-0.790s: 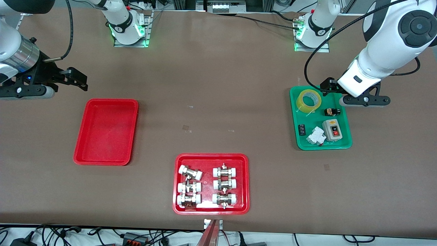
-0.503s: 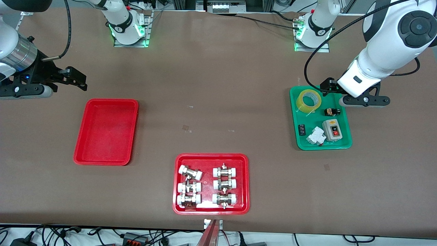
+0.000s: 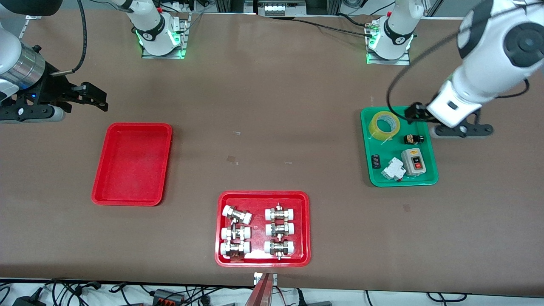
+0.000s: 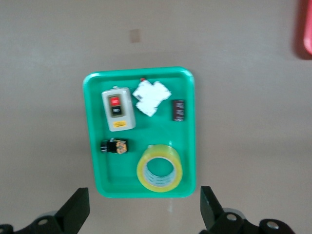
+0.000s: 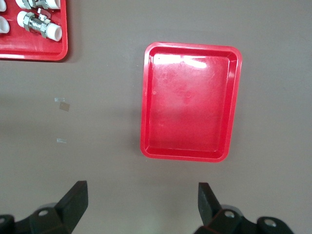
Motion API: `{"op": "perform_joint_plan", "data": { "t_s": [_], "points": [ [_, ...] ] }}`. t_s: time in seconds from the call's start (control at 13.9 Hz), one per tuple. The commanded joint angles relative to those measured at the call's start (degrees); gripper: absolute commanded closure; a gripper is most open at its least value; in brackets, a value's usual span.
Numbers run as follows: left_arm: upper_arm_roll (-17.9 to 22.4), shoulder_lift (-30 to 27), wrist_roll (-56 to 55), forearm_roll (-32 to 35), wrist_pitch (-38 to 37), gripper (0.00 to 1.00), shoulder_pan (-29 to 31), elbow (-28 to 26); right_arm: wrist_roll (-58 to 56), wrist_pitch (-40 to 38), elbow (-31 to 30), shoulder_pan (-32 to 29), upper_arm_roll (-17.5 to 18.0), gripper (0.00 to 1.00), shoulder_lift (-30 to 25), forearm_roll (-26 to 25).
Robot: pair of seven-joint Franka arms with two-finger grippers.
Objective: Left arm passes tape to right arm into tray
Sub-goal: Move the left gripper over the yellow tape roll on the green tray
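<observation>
Front view: tape (image 3: 384,124) lies in green tray (image 3: 429,180).

Brown table (image 3: 272,106) bears red tray (image 3: 132,164), fittings tray (image 3: 262,228), green tray (image 3: 399,146)

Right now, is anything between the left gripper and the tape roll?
Nothing visible. The left gripper, open, hangs over the green tray's edge beside the tape, which lies flat and uncovered; the tray's small parts sit nearer the camera.

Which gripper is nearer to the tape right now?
Left. The left gripper hangs open beside the tape, over the green tray's edge. The right gripper waits open at the right arm's end of the table, near the red tray.
</observation>
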Motion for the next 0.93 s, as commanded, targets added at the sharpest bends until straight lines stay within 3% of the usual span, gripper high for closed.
{"op": "perform_joint_plan", "data": {
  "t_s": [0.0,0.22,0.86],
  "points": [
    [-0.5,2.1,0.0,0.9,1.9,0.0,1.7,-2.4,-0.8,-1.5,1.0,-0.5,0.2,0.0,0.2,0.8],
    [-0.6,-0.7,-0.3,0.9,12.5,0.0,2.0,-14.8,-0.9,-1.2,1.1,-0.5,0.2,0.0,0.3,0.6],
    [-0.8,-3.1,-5.4,1.0,27.7,0.0,4.9,-35.3,-0.8,0.1,0.3,-0.7,0.1,0.0,0.0,1.1]
  ]
}}
